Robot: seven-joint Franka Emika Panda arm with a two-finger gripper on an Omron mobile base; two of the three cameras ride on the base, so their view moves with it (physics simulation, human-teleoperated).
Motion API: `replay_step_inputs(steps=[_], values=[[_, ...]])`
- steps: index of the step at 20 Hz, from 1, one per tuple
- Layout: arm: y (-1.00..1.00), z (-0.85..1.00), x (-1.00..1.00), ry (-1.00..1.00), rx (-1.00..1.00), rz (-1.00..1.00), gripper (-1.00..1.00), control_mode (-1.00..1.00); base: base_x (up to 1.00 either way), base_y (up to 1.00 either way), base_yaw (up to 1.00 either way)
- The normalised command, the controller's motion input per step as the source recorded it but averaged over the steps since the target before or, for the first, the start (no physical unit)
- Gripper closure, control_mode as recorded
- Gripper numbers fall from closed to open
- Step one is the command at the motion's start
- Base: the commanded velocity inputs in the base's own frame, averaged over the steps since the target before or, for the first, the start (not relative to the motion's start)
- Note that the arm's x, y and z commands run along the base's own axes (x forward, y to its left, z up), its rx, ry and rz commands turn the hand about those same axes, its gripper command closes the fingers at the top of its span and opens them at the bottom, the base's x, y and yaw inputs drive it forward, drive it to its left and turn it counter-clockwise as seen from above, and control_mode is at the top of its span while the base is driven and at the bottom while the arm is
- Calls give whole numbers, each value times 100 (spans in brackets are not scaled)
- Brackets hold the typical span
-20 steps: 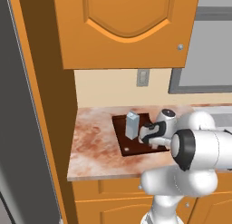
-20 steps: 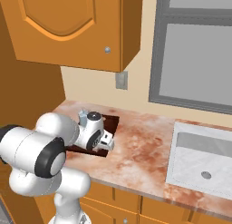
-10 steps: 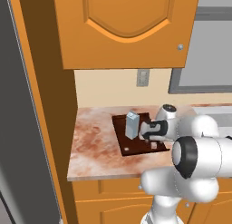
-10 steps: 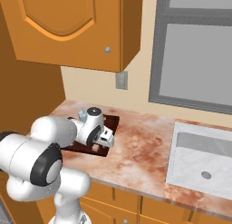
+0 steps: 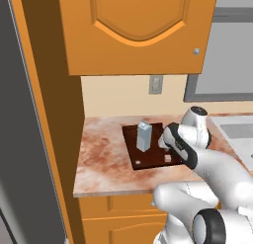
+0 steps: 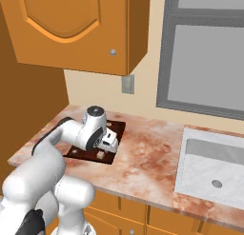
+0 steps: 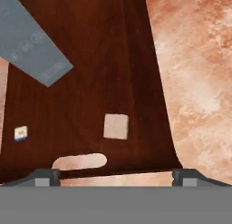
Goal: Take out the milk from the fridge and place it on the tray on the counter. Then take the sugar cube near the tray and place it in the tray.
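Three things rest on the tray (image 7: 90,82): the milk (image 5: 144,136) upright, the sugar cube (image 7: 115,126) near its slot handle, and a small white-and-blue piece. Fingers (image 7: 43,177) spread wide, released, above the cube. No writing is legible on the carton.

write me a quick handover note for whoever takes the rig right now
Gripper: open, holding nothing, hanging over the tray's slot-handle end.
Milk: upright on the tray, on the counter.
Sugar cube: lying on the tray, clear of the fingers.
Done: both items are on the tray.
Left: probably just lift the arm away.
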Motion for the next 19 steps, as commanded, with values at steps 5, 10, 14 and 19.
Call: replay_step_inputs(steps=[5, 10, 14, 19], values=[[0, 96, -63, 0, 3, 0, -100, -100, 0, 0, 0], [0, 100, -86, -2, 0, 0, -100, -100, 0, 0, 0], [4, 100, -88, -1, 0, 0, -100, -100, 0, 0, 0], [15, 100, -78, -2, 0, 0, -100, -100, 0, 0, 0]])
